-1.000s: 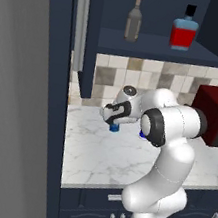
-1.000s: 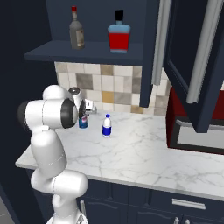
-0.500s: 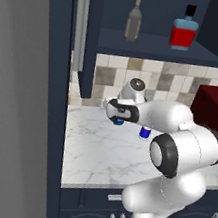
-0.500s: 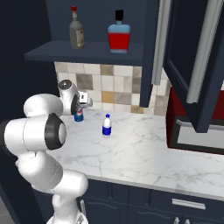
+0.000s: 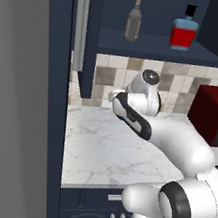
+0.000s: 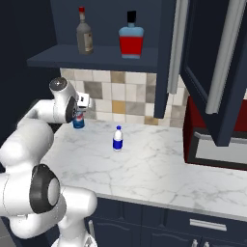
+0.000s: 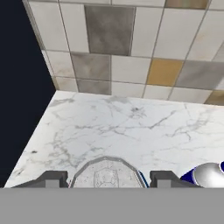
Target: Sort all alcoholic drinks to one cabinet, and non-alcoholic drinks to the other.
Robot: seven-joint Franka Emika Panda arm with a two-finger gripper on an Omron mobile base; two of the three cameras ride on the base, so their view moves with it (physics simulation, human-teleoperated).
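Observation:
My gripper [image 6: 79,115] is shut on the short blue can [image 6: 78,121], above the counter's left side. In the hand view the can's grey top [image 7: 107,173] sits between my two fingertips [image 7: 51,179]. The small white bottle with the blue label [image 6: 117,138] stands on the marble to the can's right. On the open upper cabinet's shelf [image 6: 96,60] stand the slim grey-brown bottle with the red cap [image 6: 84,36] [image 5: 133,24] and the squat red bottle [image 6: 131,41] [image 5: 184,33]. My hand hides the blue can in the left base view.
A navy cabinet door with a silver bar handle [image 5: 81,30] hangs open left of the shelf. Two more open doors [image 6: 217,72] hang at the right. A dark red microwave [image 5: 213,117] [image 6: 212,140] stands at the counter's right end. A dark side wall [image 7: 22,87] bounds the counter's left.
The arm has lifted and drawn back from the backsplash, carrying the blue can with it. The white bottle and the two shelf bottles have stayed put.

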